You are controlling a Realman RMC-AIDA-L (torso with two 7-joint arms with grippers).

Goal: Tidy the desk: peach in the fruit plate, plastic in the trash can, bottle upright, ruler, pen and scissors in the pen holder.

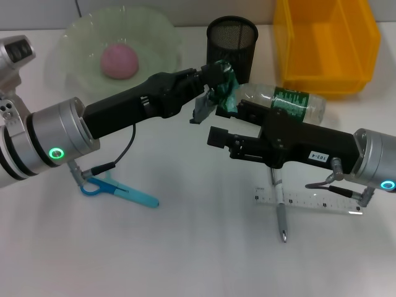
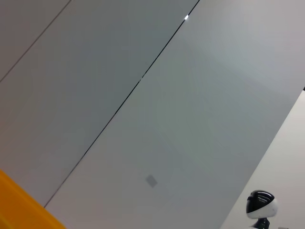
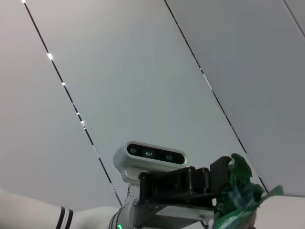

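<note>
My left gripper [image 1: 215, 83] hangs above the desk [image 1: 185, 247] in front of the pen holder [image 1: 232, 38], shut on a crumpled green plastic [image 1: 226, 93]. The right wrist view shows that plastic [image 3: 240, 193] in the left gripper [image 3: 214, 183] too. My right gripper [image 1: 218, 137] is just below and in front of it, over the desk. The peach [image 1: 119, 60] lies in the fruit plate [image 1: 74, 37] at the back left. Behind my right arm the bottle [image 1: 294, 102] lies on its side. The scissors [image 1: 117, 189] lie front left. The ruler [image 1: 309, 203] and pen [image 1: 281, 213] cross front right.
The yellow trash can [image 1: 325, 43] stands at the back right, beside the pen holder. Both forearms cross the middle of the desk. The wrist views mostly show a pale panelled surface.
</note>
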